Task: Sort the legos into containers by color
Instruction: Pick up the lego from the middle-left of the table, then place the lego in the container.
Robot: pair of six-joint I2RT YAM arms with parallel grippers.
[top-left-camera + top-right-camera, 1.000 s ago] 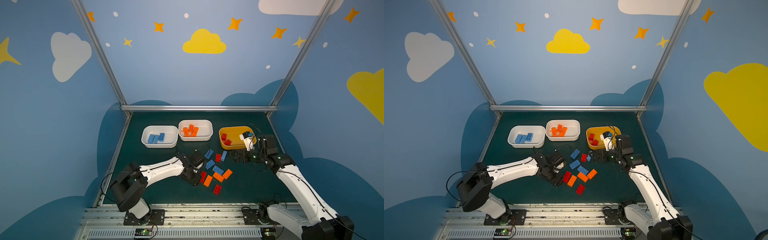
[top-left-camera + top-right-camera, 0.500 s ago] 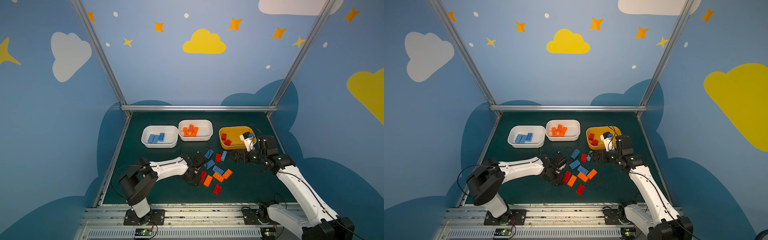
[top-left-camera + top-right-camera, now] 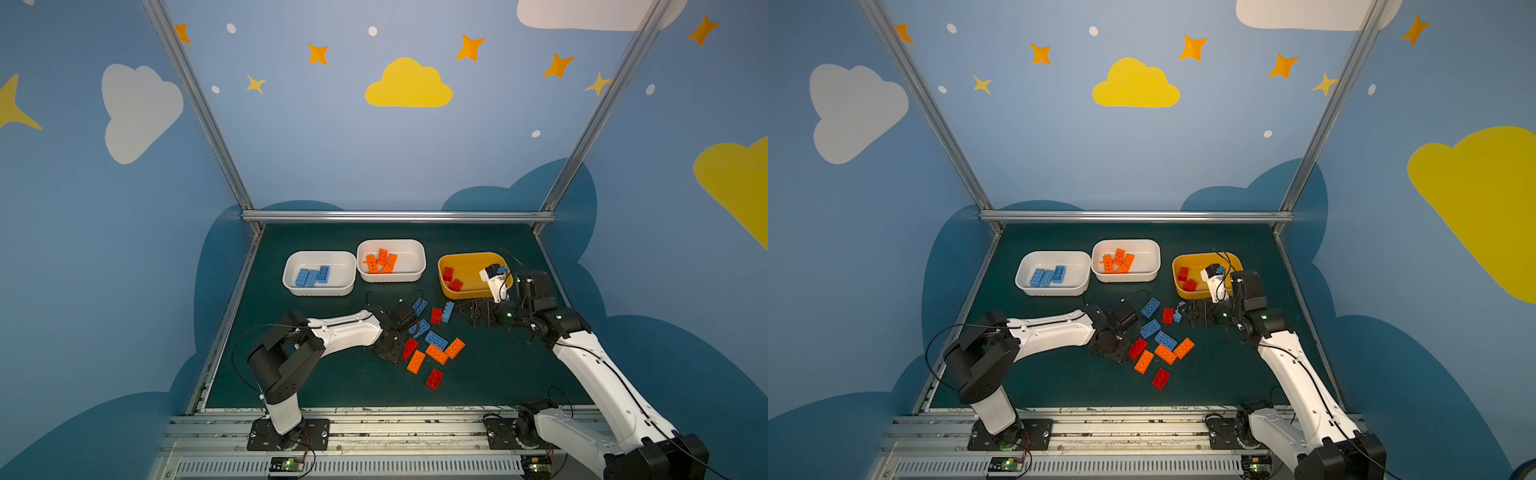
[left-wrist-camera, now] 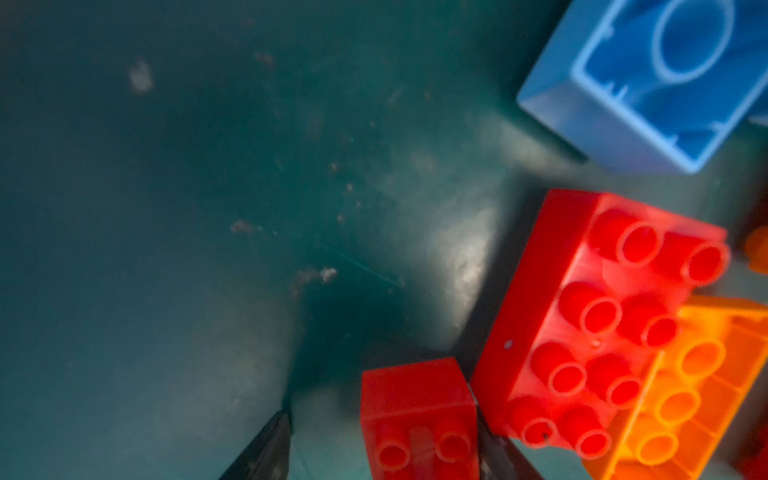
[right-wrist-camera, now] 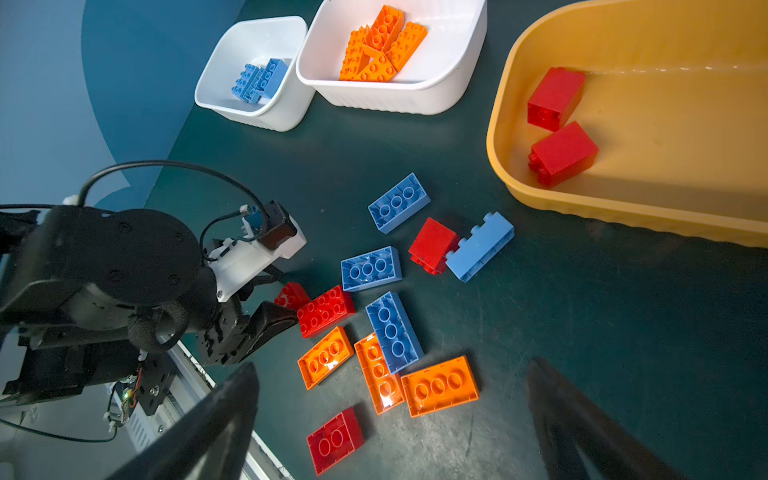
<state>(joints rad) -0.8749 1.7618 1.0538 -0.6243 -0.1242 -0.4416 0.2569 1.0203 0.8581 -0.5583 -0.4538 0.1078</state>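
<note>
At the near edge a metal rail [image 3: 374,428] carries both arm bases. On the dark green counter [image 3: 332,382] the loose legos [image 3: 432,345] are scattered in the middle: red, orange and blue bricks, several turned underside up. At the heap's left edge the left fingers [image 4: 266,453] are set partly apart around a small red brick [image 4: 415,415], which lies against one finger while a gap is seen at the other; a larger red brick [image 4: 602,316] is crowded just beside them. The right fingers [image 5: 216,415] are spread wide and empty above the counter, near the yellow tub [image 3: 461,294], whose near right corner is hidden in both top views by that arm's wrist camera [image 3: 494,278]. Two red bricks [image 3: 451,279] are held in it. Orange pieces [image 3: 381,262] are gathered in the middle white tub [image 3: 390,277], three blue bricks [image 3: 312,276] in the left white tub [image 3: 318,291]. Behind, blue walls [image 3: 332,145] painted with clouds and stars are framed by aluminium bars [image 3: 399,216].
</note>
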